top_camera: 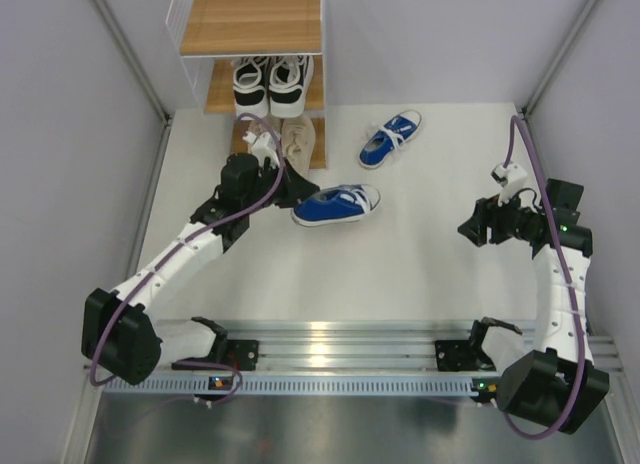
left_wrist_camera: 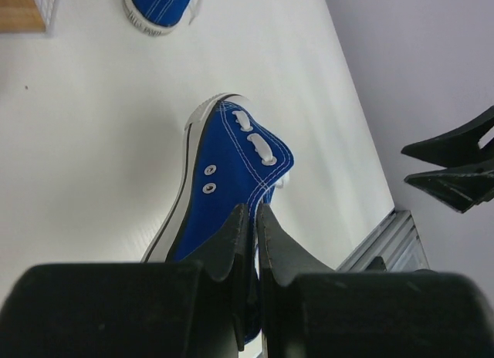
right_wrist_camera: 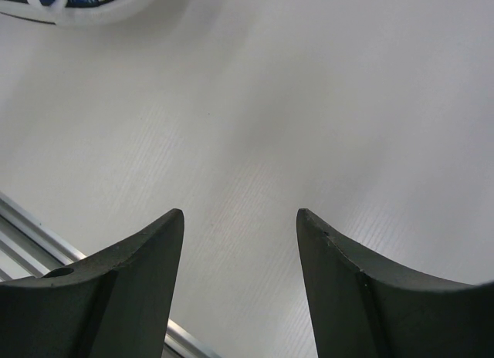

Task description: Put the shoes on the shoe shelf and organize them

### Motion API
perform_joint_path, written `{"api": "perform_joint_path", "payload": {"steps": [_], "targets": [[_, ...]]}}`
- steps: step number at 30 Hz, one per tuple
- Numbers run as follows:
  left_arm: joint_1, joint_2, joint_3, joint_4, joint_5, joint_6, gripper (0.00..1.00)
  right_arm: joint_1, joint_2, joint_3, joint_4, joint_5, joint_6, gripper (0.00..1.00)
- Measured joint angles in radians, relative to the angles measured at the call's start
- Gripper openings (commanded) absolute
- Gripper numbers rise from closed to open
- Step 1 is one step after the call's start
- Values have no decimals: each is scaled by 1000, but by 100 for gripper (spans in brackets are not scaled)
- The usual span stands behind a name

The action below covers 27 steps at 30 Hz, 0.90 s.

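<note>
While the left gripper (top_camera: 292,190) is pinched shut on the heel collar of a blue canvas lace-up sneaker with a white sole and white laces (top_camera: 338,204), that shoe is held up over the white bench (top_camera: 420,269). It is just in front of the shelf's lower right corner, with its toe pointing right. From the left wrist view the two black fingers (left_wrist_camera: 231,234) squeeze the blue fabric between them. The sole hangs well above the bench.

The second blue sneaker (top_camera: 390,139) sits by itself on the bench, farther back and to the right, angled toward the rear wall.

The shoe shelf (top_camera: 250,24), a small stepped rack of light brown wooden boards in a thin white wire frame, stands against the back. Its top board is bare. A pair of black-and-white sneakers (top_camera: 272,84) stands side by side on the middle board. A pair of beige sneakers (top_camera: 282,139) sits on the lowest board, partly hidden by the left arm.

The right gripper (right_wrist_camera: 239,215) hovers over bare bench on the right side, well apart from every shoe, its fingers spread wide with nothing between them.
</note>
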Motion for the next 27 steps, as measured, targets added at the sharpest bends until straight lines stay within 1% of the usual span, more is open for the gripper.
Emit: {"api": "perform_joint_path", "payload": {"steps": [3, 8, 14, 15, 18, 19, 22, 27], "targets": [[0, 6, -109, 64, 10, -4, 0, 0, -1, -1, 0, 0, 0, 61], [-4, 24, -248, 103, 14, 23, 0, 0, -4, -13, 3, 0, 0, 61], [-40, 14, -340, 137, 6, 95, 0, 0, -4, -13, 4, 0, 0, 61], [-47, 15, -346, 133, 5, 108, 7, 0, -4, -13, 4, 0, 0, 61], [-73, 34, -348, 111, -6, 146, 24, 0, -4, -13, 4, 0, 0, 61], [-80, 45, -346, 103, -11, 159, 32, 0, -4, -13, 4, 0, 0, 61], [-110, 108, -316, 43, -38, 194, 38, 0, -4, -13, 3, 0, 0, 61], [-158, 159, -264, -40, -132, 245, 44, 0, -4, -13, 3, 0, 0, 61]]}}
